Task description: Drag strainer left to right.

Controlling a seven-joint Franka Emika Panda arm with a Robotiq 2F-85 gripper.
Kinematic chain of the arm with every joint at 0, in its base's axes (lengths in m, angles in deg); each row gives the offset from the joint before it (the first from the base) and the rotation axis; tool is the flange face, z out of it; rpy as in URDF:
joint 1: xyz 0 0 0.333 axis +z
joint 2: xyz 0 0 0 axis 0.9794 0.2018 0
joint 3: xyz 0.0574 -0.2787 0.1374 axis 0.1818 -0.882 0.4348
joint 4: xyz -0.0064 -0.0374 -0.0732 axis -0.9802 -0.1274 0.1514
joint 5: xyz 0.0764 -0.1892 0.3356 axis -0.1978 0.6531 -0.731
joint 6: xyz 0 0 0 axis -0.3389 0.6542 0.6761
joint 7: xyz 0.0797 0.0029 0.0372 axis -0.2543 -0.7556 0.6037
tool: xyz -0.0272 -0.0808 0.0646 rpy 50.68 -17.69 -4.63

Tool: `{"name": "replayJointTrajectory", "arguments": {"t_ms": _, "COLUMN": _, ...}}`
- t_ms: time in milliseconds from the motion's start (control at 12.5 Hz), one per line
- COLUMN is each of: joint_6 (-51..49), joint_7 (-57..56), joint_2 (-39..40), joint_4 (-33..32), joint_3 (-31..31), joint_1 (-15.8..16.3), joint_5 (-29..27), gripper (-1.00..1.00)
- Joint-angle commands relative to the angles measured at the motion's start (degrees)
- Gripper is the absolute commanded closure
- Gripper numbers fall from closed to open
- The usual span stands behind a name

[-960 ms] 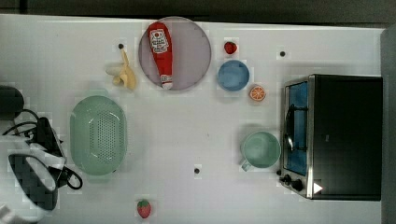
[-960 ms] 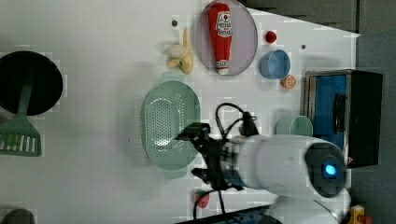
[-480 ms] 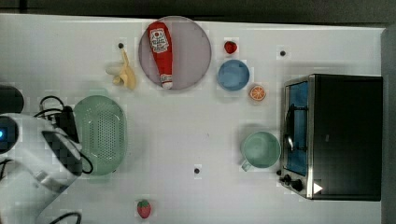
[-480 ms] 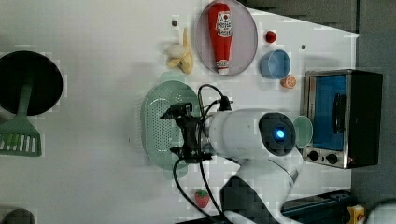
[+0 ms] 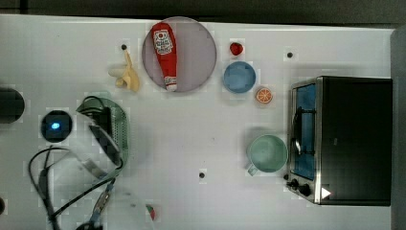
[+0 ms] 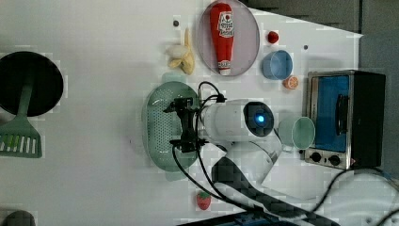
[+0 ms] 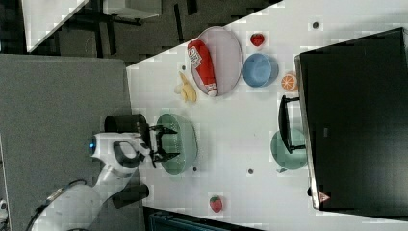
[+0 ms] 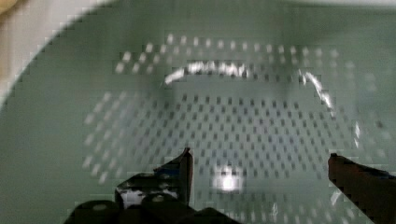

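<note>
The strainer [image 6: 162, 127] sits on the white surface [image 6: 94, 70] at the left view's middle, below the banana [image 6: 184, 56]. The hand [image 6: 186, 125] hangs over its bowl with its fingers spread wide, holding nothing. In the top view, the arm hides most of the strainer.
</note>
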Motion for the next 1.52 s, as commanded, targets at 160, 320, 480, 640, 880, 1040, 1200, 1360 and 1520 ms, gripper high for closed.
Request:
{"name": "replayJointTrajectory", "arguments": {"t_ms": 160, "joint_6": 1.4, "joint_7": 3.8, "joint_2": 0.0, "joint_4": 1.1, "joint_3": -4.3, "joint_1": 3.9, "joint_5": -0.1, "gripper": -1.0}}
{"name": "replayJointTrajectory", "arguments": {"t_ms": 320, "joint_6": 2.0, "joint_7": 3.8, "joint_2": -0.2, "joint_4": 0.7, "joint_3": -5.0, "joint_1": 3.6, "joint_5": -0.1, "gripper": -1.0}}
{"name": "replayJointTrajectory", "arguments": {"t_ms": 480, "joint_6": 2.1, "joint_7": 3.8, "joint_2": -0.2, "joint_4": 0.4, "joint_3": -5.4, "joint_1": 3.5, "joint_5": -0.1, "gripper": -1.0}}
{"name": "replayJointTrajectory", "arguments": {"t_ms": 640, "joint_6": 2.2, "joint_7": 3.8, "joint_2": -0.3, "joint_4": -0.1, "joint_3": -5.9, "joint_1": 3.0, "joint_5": 0.0, "gripper": -1.0}}
{"name": "replayJointTrajectory", "arguments": {"t_ms": 880, "joint_6": 2.2, "joint_7": 3.8, "joint_2": -0.4, "joint_4": -0.4, "joint_3": -6.3, "joint_1": 1.6, "joint_5": -0.1, "gripper": -1.0}}
{"name": "replayJointTrajectory", "arguments": {"t_ms": 1040, "joint_6": 2.2, "joint_7": 3.3, "joint_2": -0.9, "joint_4": -1.1, "joint_3": -6.2, "joint_1": 0.2, "joint_5": 0.0, "gripper": -1.0}}
{"name": "replayJointTrajectory", "arguments": {"t_ms": 1200, "joint_6": 2.3, "joint_7": 2.2, "joint_2": -2.1, "joint_4": -2.8, "joint_3": -6.2, "joint_1": -1.1, "joint_5": 0.0, "gripper": -1.0}}
{"name": "replayJointTrajectory", "arguments": {"t_ms": 1360, "joint_6": 2.5, "joint_7": 0.3, "joint_2": -3.5, "joint_4": -4.7, "joint_3": -6.2, "joint_1": -2.7, "joint_5": 0.0, "gripper": -1.0}}
{"name": "replayJointTrajectory", "arguments": {"t_ms": 1520, "joint_6": 2.5, "joint_7": -4.1, "joint_2": -4.9, "joint_4": -6.6, "joint_3": -6.2, "joint_1": -4.5, "joint_5": 0.0, "gripper": -1.0}}
